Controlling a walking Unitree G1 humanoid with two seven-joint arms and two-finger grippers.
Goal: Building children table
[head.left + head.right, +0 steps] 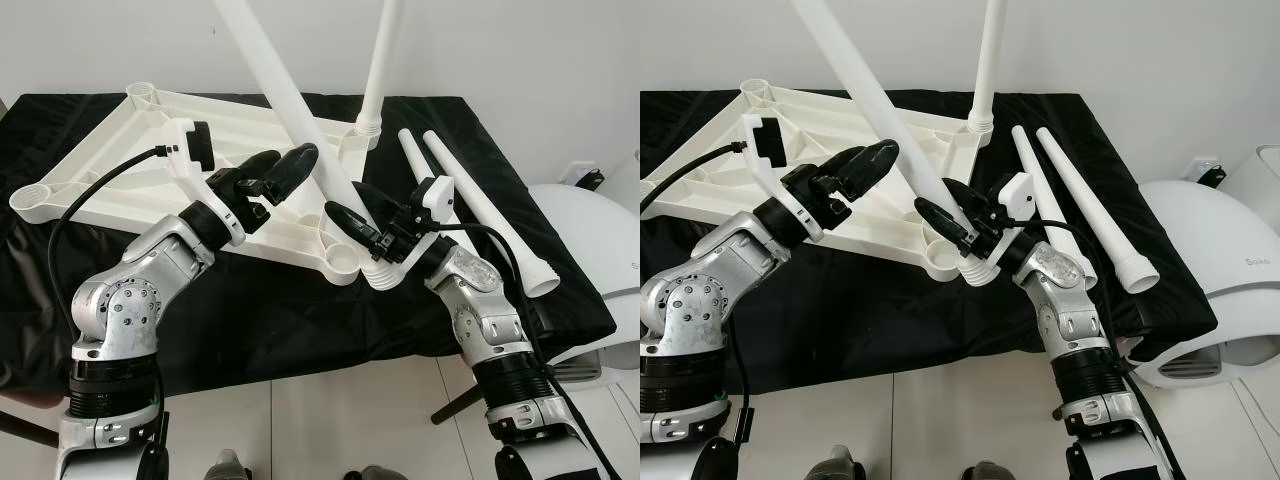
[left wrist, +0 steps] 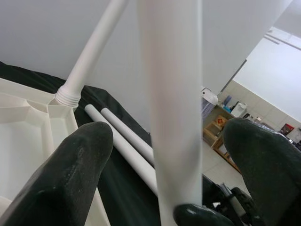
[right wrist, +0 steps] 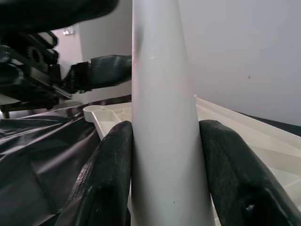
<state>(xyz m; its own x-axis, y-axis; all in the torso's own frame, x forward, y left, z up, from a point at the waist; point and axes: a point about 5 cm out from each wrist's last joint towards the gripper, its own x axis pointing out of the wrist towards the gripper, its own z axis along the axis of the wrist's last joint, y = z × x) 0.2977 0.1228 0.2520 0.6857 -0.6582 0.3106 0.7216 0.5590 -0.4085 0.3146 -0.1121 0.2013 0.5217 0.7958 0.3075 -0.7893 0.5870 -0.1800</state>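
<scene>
The right gripper (image 1: 352, 217) clamped a tilted table leg (image 1: 300, 120) over the upturned tabletop (image 1: 120, 165); the left gripper (image 1: 282, 170) stood open alongside. Misaligned, its threaded end risked missing the corner socket (image 1: 342, 257).

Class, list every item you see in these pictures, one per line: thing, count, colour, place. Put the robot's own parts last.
Tabletop frame: one, white, upside down on the black cloth.
Fitted leg: one, white, upright in a far corner socket.
Held leg: one, white, tilted, threaded end beside the near socket.
Loose legs: two, white, lying side by side on the cloth.
Black cloth: one, covering the bench.
Right gripper: black, shut on the held leg.
Left gripper: black, open beside it.
</scene>
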